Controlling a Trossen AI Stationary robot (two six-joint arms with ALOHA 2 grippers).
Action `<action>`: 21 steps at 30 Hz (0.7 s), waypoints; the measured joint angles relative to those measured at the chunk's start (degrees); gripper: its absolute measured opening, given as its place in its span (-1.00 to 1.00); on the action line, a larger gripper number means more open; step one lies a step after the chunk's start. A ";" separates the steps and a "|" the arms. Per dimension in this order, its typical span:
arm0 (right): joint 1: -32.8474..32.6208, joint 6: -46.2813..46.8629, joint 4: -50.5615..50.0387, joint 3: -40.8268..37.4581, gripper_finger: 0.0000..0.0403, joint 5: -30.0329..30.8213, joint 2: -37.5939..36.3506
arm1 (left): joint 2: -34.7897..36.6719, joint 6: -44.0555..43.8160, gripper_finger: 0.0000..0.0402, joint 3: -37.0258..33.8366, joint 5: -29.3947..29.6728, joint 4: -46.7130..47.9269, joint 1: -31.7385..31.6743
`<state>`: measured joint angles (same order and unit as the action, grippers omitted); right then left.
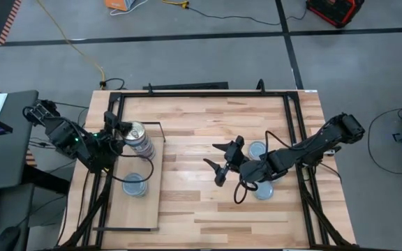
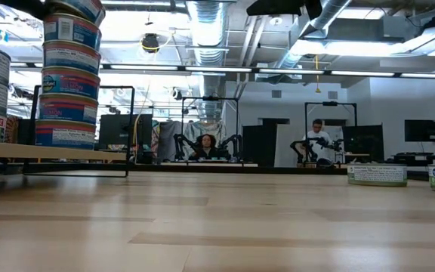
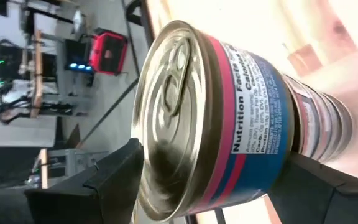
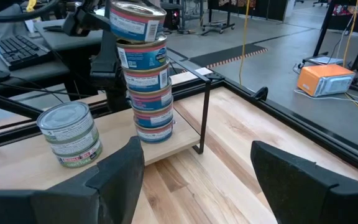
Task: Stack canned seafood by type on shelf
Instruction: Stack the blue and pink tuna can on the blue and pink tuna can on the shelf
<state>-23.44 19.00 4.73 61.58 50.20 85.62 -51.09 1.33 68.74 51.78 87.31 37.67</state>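
A tall stack of several blue-and-pink labelled tins [image 1: 139, 141] [image 4: 146, 87] stands on the pale wooden shelf board [image 1: 145, 213] beside its black wire frame [image 4: 202, 112]. My left gripper [image 1: 121, 134] [image 3: 210, 186] reaches in from the table's left and is shut on the top tin [image 3: 229, 106] [image 4: 135, 17]. A shorter stack of green-labelled tins [image 1: 135, 185] [image 4: 70, 134] stands on the board nearer the near edge. My right gripper [image 1: 223, 161] [image 4: 197, 186] is open over the middle of the table and touches nothing. My left gripper holds the top tin by its side wall [image 3: 166, 180], pinched between the two fingers [image 3: 104, 183], one on each side. The fingers come slanting down from the table's left. The tin sits upright at the top of the stack, slightly offset; whether it rests on the tin below, I cannot tell.
Loose tins [image 1: 257, 148] [image 1: 264, 188] lie on the slatted tabletop at the right, under and beside my right arm; they also show in the low view [image 2: 376, 174]. A black frame [image 1: 208, 93] borders the table. People sit far off in the room behind.
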 joint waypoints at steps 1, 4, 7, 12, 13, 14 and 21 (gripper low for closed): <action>0.00 0.00 0.01 0.00 0.59 0.01 0.00 | -0.02 0.34 0.48 0.48 -0.68 0.26 0.00; 0.00 0.00 0.00 0.00 0.59 0.01 0.00 | -0.04 0.36 0.47 1.71 -2.27 0.38 0.00; 0.00 0.00 0.00 0.00 0.59 0.00 0.00 | -0.06 0.50 0.47 1.98 -2.44 0.26 0.00; 0.00 0.00 0.02 0.00 0.59 0.00 0.00 | -1.14 2.52 0.47 2.02 -1.73 0.15 0.02; 0.00 0.00 0.02 0.00 0.59 0.00 0.00 | -1.42 3.02 0.47 2.02 -1.51 0.13 0.02; 0.00 0.00 0.03 0.00 0.59 -0.01 0.00 | -1.64 3.60 0.47 2.02 -1.27 0.12 0.02; 0.00 0.02 0.07 0.00 0.59 -0.02 0.00 | -3.24 5.13 0.47 2.28 -0.92 0.29 0.02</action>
<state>-23.44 19.02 4.80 61.58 50.17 85.62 -54.33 6.46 71.02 50.86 87.60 37.69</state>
